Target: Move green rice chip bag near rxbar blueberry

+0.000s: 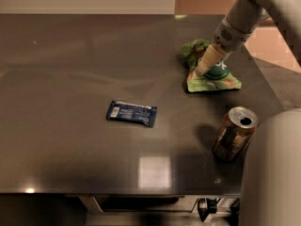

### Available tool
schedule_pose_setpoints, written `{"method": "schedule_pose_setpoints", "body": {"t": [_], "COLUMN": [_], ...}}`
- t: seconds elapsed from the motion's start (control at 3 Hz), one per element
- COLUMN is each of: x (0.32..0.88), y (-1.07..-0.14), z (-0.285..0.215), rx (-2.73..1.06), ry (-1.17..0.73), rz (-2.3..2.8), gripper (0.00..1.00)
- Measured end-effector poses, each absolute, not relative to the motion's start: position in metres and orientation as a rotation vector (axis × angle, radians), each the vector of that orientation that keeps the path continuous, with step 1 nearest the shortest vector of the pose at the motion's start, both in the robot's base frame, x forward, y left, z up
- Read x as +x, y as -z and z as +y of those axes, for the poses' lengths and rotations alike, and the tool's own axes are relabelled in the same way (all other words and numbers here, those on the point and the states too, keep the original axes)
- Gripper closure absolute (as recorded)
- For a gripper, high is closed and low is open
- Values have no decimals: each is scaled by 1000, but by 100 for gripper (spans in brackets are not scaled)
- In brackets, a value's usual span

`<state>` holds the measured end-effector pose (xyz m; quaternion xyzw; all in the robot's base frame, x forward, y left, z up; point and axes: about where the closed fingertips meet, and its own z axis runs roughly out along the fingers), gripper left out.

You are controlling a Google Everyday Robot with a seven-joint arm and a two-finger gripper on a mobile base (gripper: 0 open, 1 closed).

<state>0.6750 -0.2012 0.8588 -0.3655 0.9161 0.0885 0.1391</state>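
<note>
Diagonally, arm (242,20) slants down-left, jaws on green rice chip bag (214,81)

With the gripper (202,70) at the green rice chip bag (212,83), bare worktop (70,60) opens left of the bag toward the rxbar blueberry (131,113), and an upright can (233,133) stands near the bag's front side.

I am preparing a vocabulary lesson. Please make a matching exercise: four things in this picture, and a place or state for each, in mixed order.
1 green rice chip bag
2 rxbar blueberry
3 drink can
4 pincer

a stands upright, front right
b lies flat, furthest left
c down at the bag's left side
d crumpled, back right

Pairs: 1-d, 2-b, 3-a, 4-c
</note>
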Motion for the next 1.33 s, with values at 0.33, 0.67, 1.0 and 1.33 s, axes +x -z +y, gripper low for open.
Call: {"method": "schedule_pose_setpoints", "body": {"t": [0.33,0.67,1.0,1.33], "x": [668,659,648,631], "y": [-865,-872,-881,-888], "z": [-181,-158,-134,-107], "rx": [-1122,-1212,-1316,-1432], "ry": [-281,-331,-418,-519], "rz": [2626,2571,2471,2361], "gripper": [65,88,100,100]}}
